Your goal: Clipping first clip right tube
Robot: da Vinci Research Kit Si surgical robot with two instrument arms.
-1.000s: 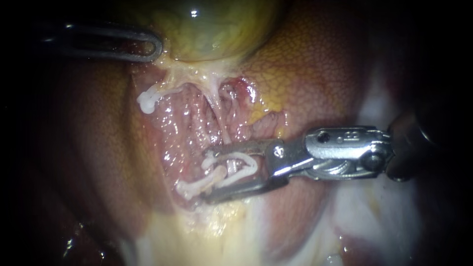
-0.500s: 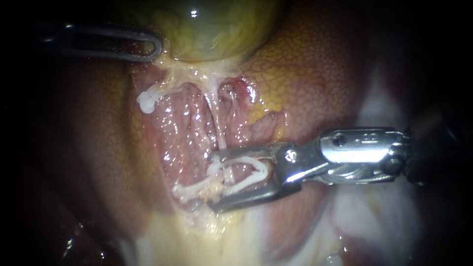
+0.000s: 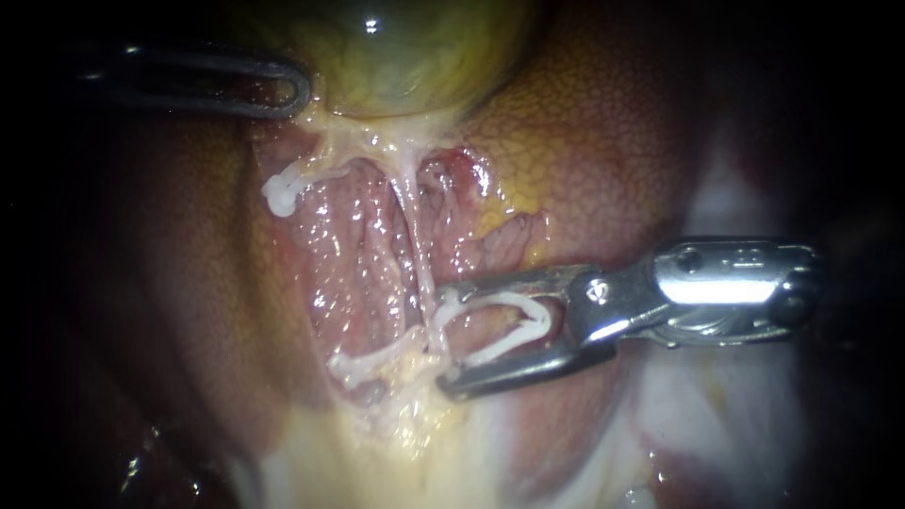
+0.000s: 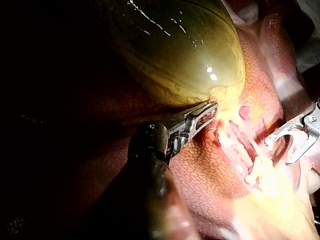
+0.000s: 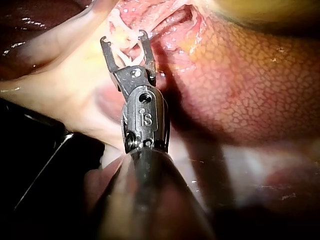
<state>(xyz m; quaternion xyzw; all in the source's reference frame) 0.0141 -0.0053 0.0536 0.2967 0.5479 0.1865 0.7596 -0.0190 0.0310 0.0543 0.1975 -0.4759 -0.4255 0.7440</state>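
And the right instrument's hand (image 3: pixel 442 342) stands wide, white clip (image 3: pixel 539 316) seated against both jaws, tips right at the tube (image 3: pixel 421 259).

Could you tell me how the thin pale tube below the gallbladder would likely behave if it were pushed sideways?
The tube is thread-thin, so it would probably flex and shift rather than resist. Wet glints around it suggest it is slippery. Far slimmer than the right instrument, it looks easily torn.
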